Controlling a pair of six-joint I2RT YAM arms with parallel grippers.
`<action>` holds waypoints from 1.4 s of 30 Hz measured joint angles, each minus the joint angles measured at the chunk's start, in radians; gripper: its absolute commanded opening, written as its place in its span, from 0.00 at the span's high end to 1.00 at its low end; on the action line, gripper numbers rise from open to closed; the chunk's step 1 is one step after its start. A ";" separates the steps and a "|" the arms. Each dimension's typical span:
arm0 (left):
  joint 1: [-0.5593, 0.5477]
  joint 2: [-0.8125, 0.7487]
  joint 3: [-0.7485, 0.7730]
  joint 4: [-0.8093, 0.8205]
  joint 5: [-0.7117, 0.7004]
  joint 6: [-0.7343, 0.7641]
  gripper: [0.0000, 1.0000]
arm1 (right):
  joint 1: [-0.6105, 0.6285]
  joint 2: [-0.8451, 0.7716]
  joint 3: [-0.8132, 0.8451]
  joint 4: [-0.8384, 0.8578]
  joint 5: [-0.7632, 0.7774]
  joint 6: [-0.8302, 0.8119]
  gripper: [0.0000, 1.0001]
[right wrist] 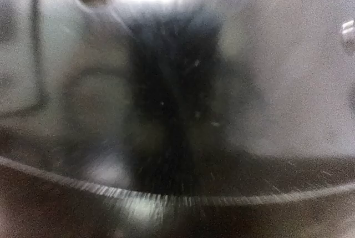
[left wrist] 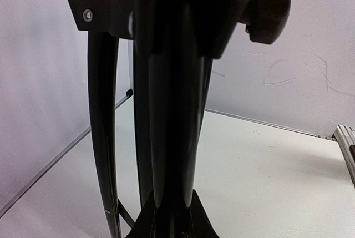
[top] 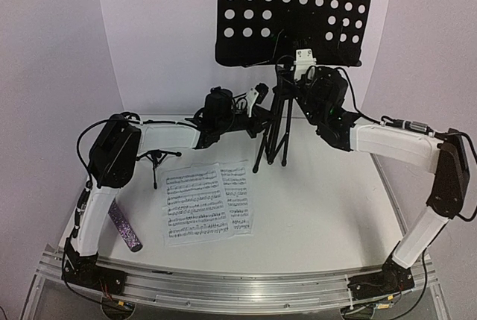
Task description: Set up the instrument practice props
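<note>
top external: music stand [top: 294, 10] upright at back centre of table [top: 328, 208], legs only narrowly spread, likely why both arms flank it, steadying. right gripper [top: 303, 63] at neck under tray, left gripper [top: 258, 98] lower, beside pole. grip of either: cannot tell, since left wrist view is filled by stand legs [left wrist: 172, 110] and right wrist view is blurred. sheet-music pages [top: 205, 202] flat before stand, not yet on tray; printed staves, no words legible. purple microphone [top: 125, 225] lying near left edge, apart from small mic stand [top: 158, 160]. no brand readable.

Pale lilac walls [top: 45, 51] surround a white table [top: 328, 208] backed by what looks like paper sheeting [top: 164, 36].
</note>
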 measured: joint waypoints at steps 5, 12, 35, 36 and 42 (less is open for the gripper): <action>0.010 0.012 0.023 -0.020 0.006 -0.035 1.00 | 0.000 -0.042 0.038 -0.181 -0.050 0.007 0.24; 0.023 0.018 0.031 -0.020 0.030 -0.041 1.00 | -0.008 -0.093 0.099 -0.453 -0.141 0.013 0.09; 0.028 0.018 0.036 -0.033 0.061 -0.038 1.00 | -0.290 -0.306 -0.243 -0.881 -0.818 0.080 0.11; 0.028 0.018 0.036 -0.033 0.062 -0.038 1.00 | -0.319 -0.283 -0.276 -0.847 -0.819 0.073 0.11; 0.030 0.018 0.036 -0.033 0.071 -0.035 1.00 | -0.391 0.005 -0.371 -0.519 -0.837 0.016 0.24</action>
